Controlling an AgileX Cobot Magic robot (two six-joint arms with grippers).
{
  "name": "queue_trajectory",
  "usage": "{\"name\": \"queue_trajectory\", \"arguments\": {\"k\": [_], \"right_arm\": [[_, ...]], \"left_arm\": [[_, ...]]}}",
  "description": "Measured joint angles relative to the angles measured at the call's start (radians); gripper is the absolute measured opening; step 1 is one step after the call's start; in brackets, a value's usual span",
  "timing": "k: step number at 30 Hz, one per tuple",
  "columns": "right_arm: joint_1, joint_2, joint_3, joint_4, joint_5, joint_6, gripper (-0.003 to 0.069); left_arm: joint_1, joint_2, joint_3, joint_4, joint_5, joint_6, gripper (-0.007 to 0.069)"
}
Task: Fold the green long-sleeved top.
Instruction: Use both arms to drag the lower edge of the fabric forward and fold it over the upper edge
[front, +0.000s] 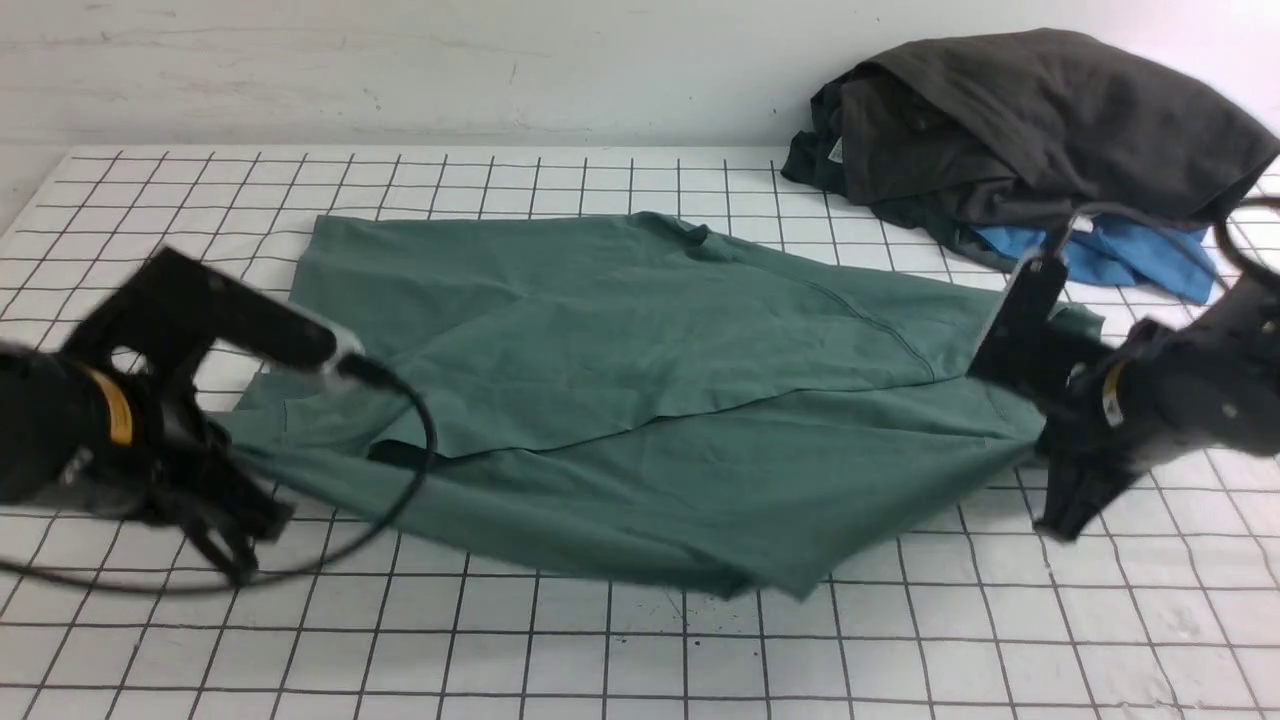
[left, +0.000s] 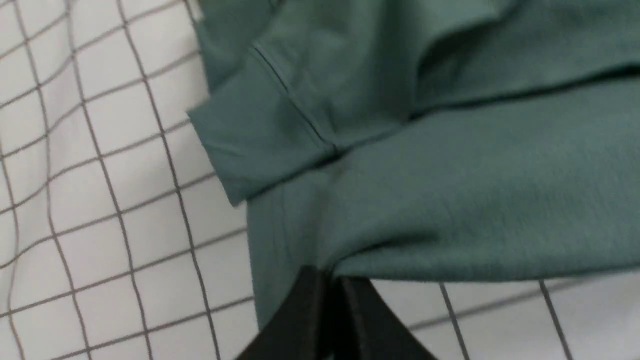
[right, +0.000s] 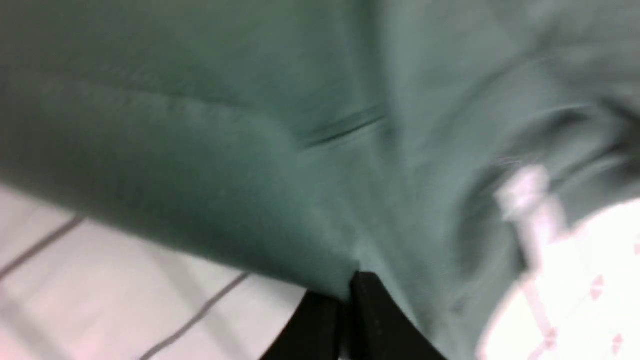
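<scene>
**A:** Where is the green long-sleeved top (front: 640, 400) now?

**B:** I see it in the middle of the table (front: 640, 650), the one with the black grid. It is spread wide from left to right, and one layer lies at a slant over the other.

**A:** And the hands?

**B:** The left gripper (left: 332, 287) has its jaws together, pinching the edge of the top at its left end, beside a cuff. The right gripper (right: 350, 287) is also closed on the cloth, at the right end. That view is blurred, but the fabric gathers at the tips.

**A:** Anything else there?

**B:** A dark charcoal garment (front: 1040, 120) is piled at the far right corner over a blue garment (front: 1120, 255), apart from the top.
</scene>
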Motion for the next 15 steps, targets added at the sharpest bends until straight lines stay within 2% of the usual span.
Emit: {"name": "queue_trajectory", "arguments": {"k": [3,7,8,9,11,13,15], "right_arm": [[-0.026,0.025,-0.126,0.003,0.026,0.067,0.0009],[-0.062,0.139,-0.338,0.092,0.044,0.088,0.0009],[-0.064,0.156,-0.362,0.103,0.049,0.089,0.0009],[-0.070,0.219,-0.442,0.143,0.068,0.090,0.0009],[-0.076,0.296,-0.532,0.190,0.087,0.095,0.0009],[-0.083,0.420,-0.675,0.271,0.131,0.108,0.0021],[-0.083,0.463,-0.729,0.298,0.158,0.113,0.0038]], "left_arm": [[0.051,0.104,-0.156,0.000,0.000,-0.038,0.0002],[0.104,0.344,-0.455,0.000,0.000,-0.054,0.0002],[0.105,0.359,-0.473,0.000,0.000,-0.054,0.0002],[0.114,0.484,-0.620,0.003,0.003,-0.059,0.0002],[0.119,0.598,-0.755,0.003,0.022,-0.060,0.0007],[0.123,0.829,-1.042,0.003,0.136,-0.061,0.0049],[0.125,0.926,-1.169,0.001,0.205,-0.060,0.0090]]}}
